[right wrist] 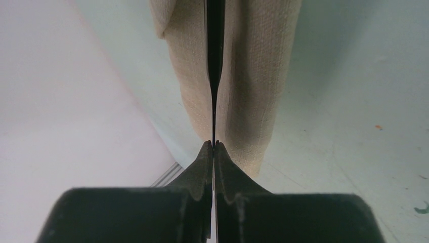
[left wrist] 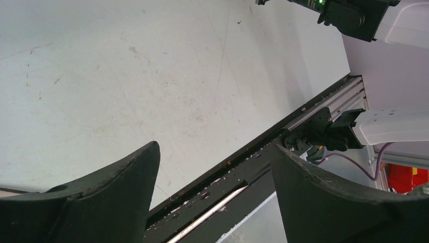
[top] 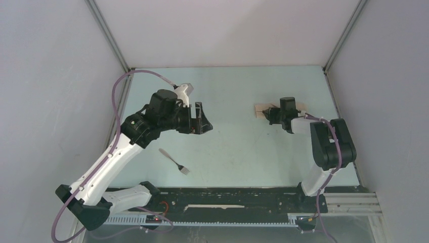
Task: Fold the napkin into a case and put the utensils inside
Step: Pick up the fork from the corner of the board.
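The napkin point(top: 261, 108) lies folded into a narrow tan strip at the back right of the table, mostly hidden under my right gripper point(top: 268, 116). In the right wrist view the right gripper point(right wrist: 213, 143) is shut on a thin black utensil point(right wrist: 215, 45), seen edge-on. The utensil reaches forward over the napkin point(right wrist: 253, 76). A pale grey fork point(top: 174, 161) lies alone on the table at front left of centre. My left gripper point(top: 203, 119) hangs above the table behind the fork. Its jaws stand wide open with nothing between them point(left wrist: 213, 149).
The black base rail point(top: 227, 200) runs along the near edge and shows between the left fingers point(left wrist: 243, 172). Grey enclosure walls point(top: 50, 91) close in the table on the left, back and right. The right arm's base point(left wrist: 389, 126) stands by the rail.
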Available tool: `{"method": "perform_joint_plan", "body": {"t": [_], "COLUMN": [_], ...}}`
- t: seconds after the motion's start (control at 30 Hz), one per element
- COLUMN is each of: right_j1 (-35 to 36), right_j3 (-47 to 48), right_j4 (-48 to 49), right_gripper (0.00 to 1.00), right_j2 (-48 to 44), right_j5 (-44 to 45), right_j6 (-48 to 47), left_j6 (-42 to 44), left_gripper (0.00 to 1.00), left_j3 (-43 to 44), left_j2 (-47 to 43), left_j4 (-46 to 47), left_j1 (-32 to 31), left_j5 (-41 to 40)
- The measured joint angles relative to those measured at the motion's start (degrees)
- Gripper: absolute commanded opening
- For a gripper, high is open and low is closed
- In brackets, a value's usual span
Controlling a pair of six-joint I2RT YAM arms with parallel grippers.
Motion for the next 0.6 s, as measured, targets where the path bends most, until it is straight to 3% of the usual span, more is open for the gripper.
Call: {"method": "perform_joint_plan", "body": {"t": [0.6], "right_j1": [-3.48], "right_j3": [-0.70], "right_j4": [0.55], "right_gripper": [0.04], "right_j2": [-0.59], "right_j5": [-0.85], "right_j6": [-3.58], "left_j6": [-0.02], "left_gripper": [0.86], "left_j3": [-0.42], "left_j2": [0.83], "left_j4": [0.87], "left_j1": [0.00], "left_j5": [0.70]}}
